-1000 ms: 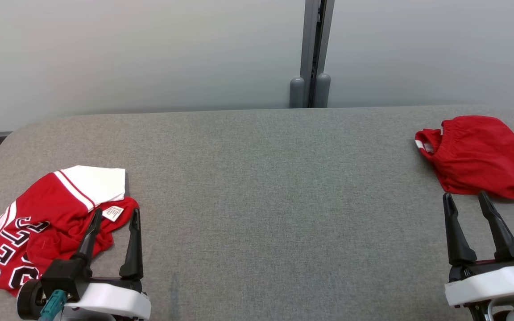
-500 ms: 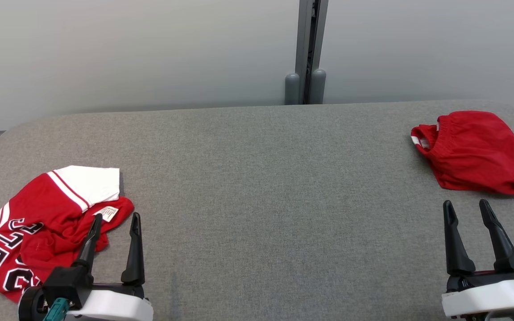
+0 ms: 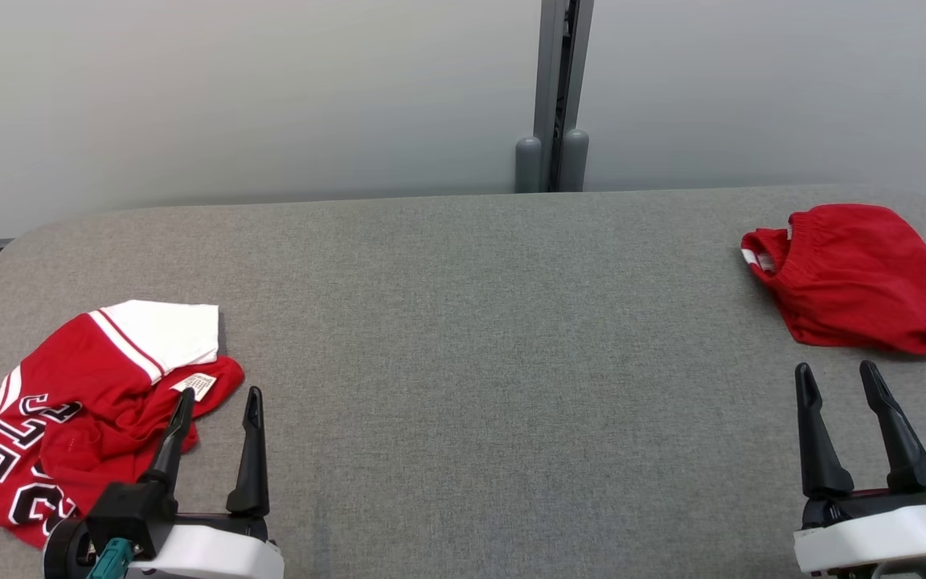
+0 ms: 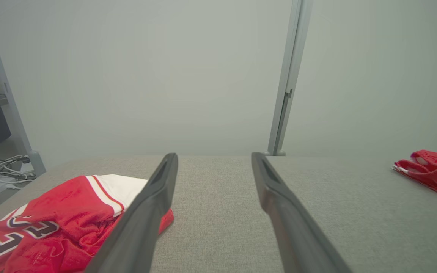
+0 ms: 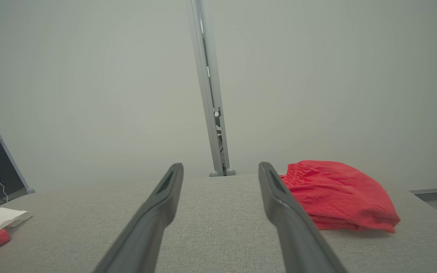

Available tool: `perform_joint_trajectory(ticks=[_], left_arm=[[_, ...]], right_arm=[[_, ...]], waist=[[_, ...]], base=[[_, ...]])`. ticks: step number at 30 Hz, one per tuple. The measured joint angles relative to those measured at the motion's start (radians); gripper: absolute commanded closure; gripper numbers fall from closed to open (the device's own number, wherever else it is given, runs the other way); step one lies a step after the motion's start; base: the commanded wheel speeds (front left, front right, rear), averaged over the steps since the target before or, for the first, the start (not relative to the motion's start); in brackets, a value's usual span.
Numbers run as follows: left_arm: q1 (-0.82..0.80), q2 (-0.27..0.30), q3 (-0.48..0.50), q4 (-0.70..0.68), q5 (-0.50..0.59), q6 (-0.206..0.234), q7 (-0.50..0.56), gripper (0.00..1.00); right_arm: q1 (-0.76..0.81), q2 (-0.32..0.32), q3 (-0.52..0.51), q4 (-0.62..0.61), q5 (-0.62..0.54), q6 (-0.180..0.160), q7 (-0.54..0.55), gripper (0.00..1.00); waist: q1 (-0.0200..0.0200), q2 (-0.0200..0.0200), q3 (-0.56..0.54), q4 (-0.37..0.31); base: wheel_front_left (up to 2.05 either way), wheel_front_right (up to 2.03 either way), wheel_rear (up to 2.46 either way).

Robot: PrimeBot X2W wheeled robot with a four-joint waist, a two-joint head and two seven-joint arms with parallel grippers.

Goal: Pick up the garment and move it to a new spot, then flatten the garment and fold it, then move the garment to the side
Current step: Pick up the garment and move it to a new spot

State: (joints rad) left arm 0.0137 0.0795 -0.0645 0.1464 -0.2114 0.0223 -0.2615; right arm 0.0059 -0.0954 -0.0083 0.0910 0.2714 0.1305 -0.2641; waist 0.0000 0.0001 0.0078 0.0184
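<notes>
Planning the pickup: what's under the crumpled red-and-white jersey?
The jersey lies on the grey table, bunched over its own folds. Anything beneath is covered.

The red and white garment (image 3: 69, 378) at the surface's (image 3: 471, 338) left near corner runs off the head view's left edge, so its full spread cannot be told. Its black-and-white lettering (image 3: 9, 454) is creased and partly folded under, and cannot be read. The print on its small label (image 3: 199, 384) is too fine to make out. One finger of the left jaws covers a strip of its red hem; whether they touch cannot be told. In the left wrist view the folded red cloth (image 4: 434, 174) by the right far corner is cut by the right edge. The surface's near edge lies below the head view's bottom edge.
</notes>
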Motion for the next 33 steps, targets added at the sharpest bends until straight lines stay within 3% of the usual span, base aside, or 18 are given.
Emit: perform_joint_trajectory(ticks=[17,33], left_arm=[[-0.003,-0.007,-0.004,0.037,-0.002,-0.018,0.0,0.0],[-0.018,0.007,0.007,0.06,-0.02,-0.012,0.002,0.0]], right_arm=[[0.0,0.002,0.01,0.012,0.003,0.0,0.0,0.0],[-0.012,0.0,0.055,0.026,0.036,0.0,0.0,0.0]], waist=[[0.0,0.0,0.001,0.04],[0.0,0.0,-0.002,0.223]], base=[[0.0,0.0,0.0],[0.0,0.0,0.0]])
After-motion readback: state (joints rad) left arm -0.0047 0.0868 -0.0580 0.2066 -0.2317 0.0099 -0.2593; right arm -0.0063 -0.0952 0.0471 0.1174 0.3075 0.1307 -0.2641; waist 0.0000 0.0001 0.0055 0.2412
